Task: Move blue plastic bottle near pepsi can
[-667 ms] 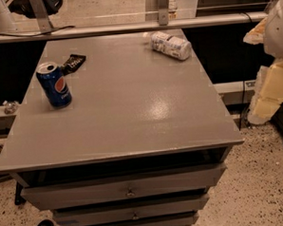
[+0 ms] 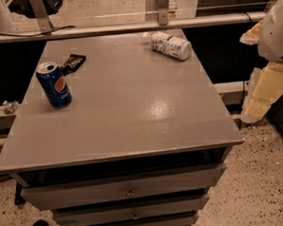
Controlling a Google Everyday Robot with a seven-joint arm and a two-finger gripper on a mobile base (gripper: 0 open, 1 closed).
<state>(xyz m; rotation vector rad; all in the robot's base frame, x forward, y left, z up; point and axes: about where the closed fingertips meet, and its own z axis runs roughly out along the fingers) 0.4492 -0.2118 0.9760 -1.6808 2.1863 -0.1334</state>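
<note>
Blue plastic bottle (image 2: 171, 45): subject of this entry. It lies on its side at the far right corner of the table top, well apart from the can and with nothing gripping it.

Items, largest first:

1. Grey table (image 2: 132, 115), with drawers below the top. The middle of the top is bare between the two task objects.
2. Gripper (image 2: 265, 93), seen as pale cream parts under the white arm at the right edge of the view. It is off the table, beside its right side and higher than the bottle. It is spread fully open. It holds nothing visible.
3. Pepsi can (image 2: 54, 84): upright near the left edge of the top, logo facing the camera.
4. Black wrapper (image 2: 72, 63): flat, just behind the can on its far side. Contact with the can cannot be told.

Change noted: none of substance since a moment ago. Bottle, can and wrapper lie where they did, and the arm stays at the right edge.

Judgement: the move has not begun. The reach to the bottle is still to come, then a carry leftward across the top.
</note>
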